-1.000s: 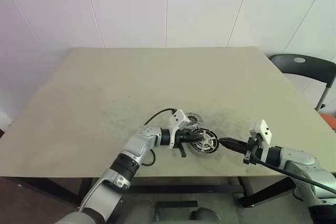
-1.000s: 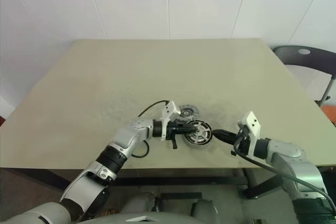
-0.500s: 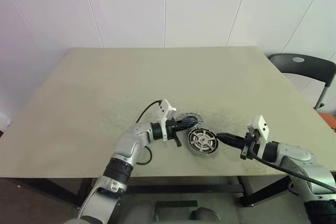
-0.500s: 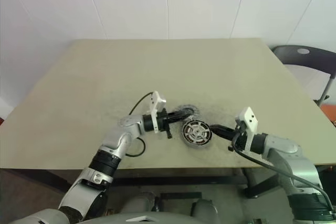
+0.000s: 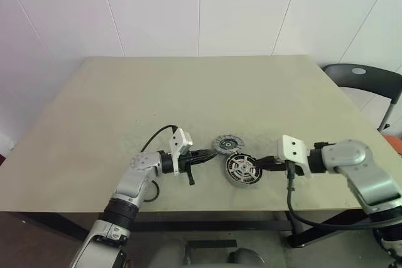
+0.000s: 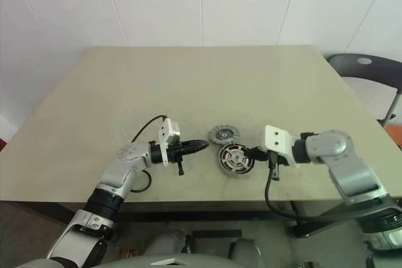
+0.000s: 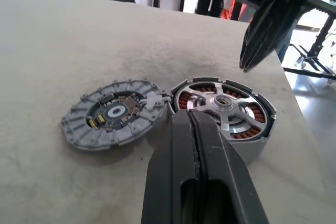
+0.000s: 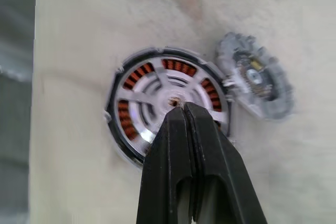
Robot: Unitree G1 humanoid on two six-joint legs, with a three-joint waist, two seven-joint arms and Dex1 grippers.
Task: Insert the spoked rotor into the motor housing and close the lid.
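Observation:
The spoked rotor (image 7: 220, 103) lies in the motor housing (image 7: 255, 113), its silver spokes over the copper coils, near the table's front edge. The grey slotted lid (image 5: 227, 144) lies flat just behind and left of it, touching its rim. My left gripper (image 5: 210, 152) is shut and empty, pointing right, a short gap left of the lid and housing. My right gripper (image 5: 260, 166) is shut and empty too. Its tip sits at the housing's right rim, and in the right wrist view my right gripper (image 8: 181, 109) hangs over the rotor's hub.
The beige table (image 5: 188, 92) stretches far behind the parts. A black chair (image 5: 361, 76) stands off its right side. The parts lie close to the table's front edge (image 5: 207, 208).
My left gripper has drawn back to the left, off the rotor, uncovering the lid. My right gripper has rolled and moved left up to the housing's right rim.

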